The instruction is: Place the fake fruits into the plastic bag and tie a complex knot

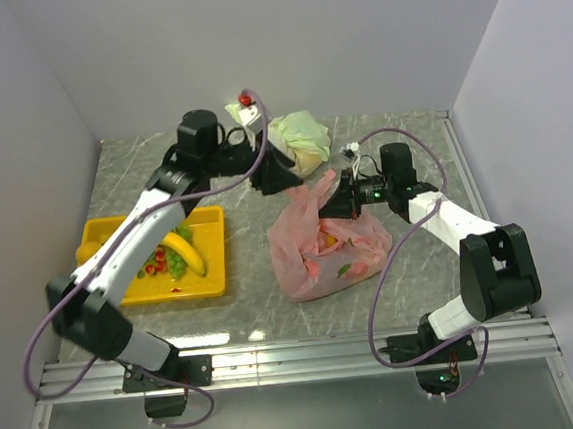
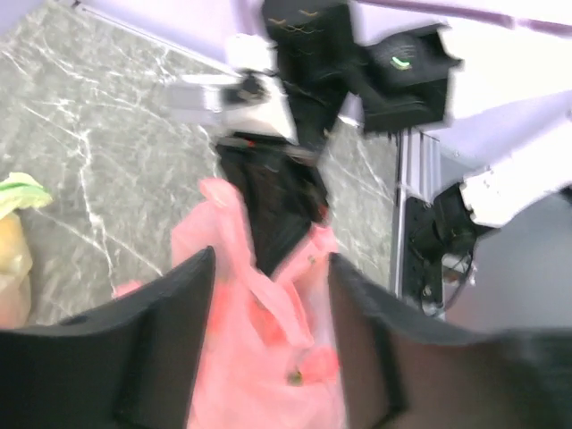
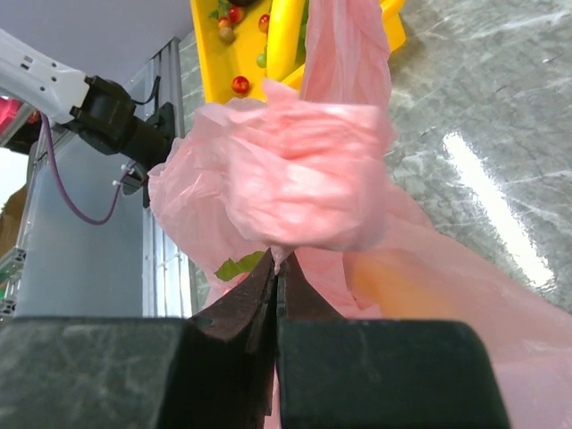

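Observation:
The pink plastic bag lies in the middle of the table with several fake fruits showing through its film, among them a red and green one. My right gripper is shut on a bunched part of the bag's top and holds it up. My left gripper is open just above the bag's far left corner; in the left wrist view its fingers straddle pink film without closing on it. A banana, green grapes and cherry tomatoes lie in the yellow tray.
A pale green-and-white knotted bag sits at the back, right behind my left gripper. The yellow tray stands at the left under my left arm. Grey walls close the table at the back and both sides.

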`<action>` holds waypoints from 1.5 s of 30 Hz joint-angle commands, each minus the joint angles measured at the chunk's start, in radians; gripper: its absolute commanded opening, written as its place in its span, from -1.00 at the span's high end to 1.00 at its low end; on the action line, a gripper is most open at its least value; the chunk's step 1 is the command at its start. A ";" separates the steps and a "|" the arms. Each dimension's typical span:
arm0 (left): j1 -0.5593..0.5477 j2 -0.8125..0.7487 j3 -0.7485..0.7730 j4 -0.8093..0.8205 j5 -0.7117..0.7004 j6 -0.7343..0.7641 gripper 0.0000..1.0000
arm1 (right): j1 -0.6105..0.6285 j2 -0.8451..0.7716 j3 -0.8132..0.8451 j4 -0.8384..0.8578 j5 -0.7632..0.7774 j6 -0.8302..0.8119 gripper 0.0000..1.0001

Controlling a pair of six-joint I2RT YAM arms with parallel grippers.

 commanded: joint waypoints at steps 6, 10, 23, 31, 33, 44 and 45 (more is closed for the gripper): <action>-0.094 -0.132 -0.193 -0.190 -0.160 0.210 -0.49 | 0.009 -0.029 0.059 -0.098 -0.024 -0.094 1.00; -0.125 -0.072 -0.184 -0.141 -0.227 0.234 -0.45 | 0.011 -0.023 0.077 -0.170 -0.038 -0.153 1.00; -0.151 0.121 -0.050 -0.075 -0.126 0.326 0.96 | 0.032 0.037 0.206 -0.579 -0.092 -0.561 0.22; -0.167 0.113 -0.064 -0.058 0.024 0.330 0.99 | 0.031 0.054 0.199 -0.413 -0.082 -0.420 0.11; -0.171 0.120 -0.058 -0.075 0.018 0.325 0.97 | 0.031 0.056 0.199 -0.405 -0.087 -0.407 0.32; 0.026 -0.006 0.063 -0.106 -0.104 0.161 -0.10 | 0.031 0.026 0.176 -0.416 -0.058 -0.476 1.00; 0.030 -0.011 0.075 -0.157 -0.168 0.179 -0.16 | 0.032 0.017 0.174 -0.418 -0.049 -0.485 1.00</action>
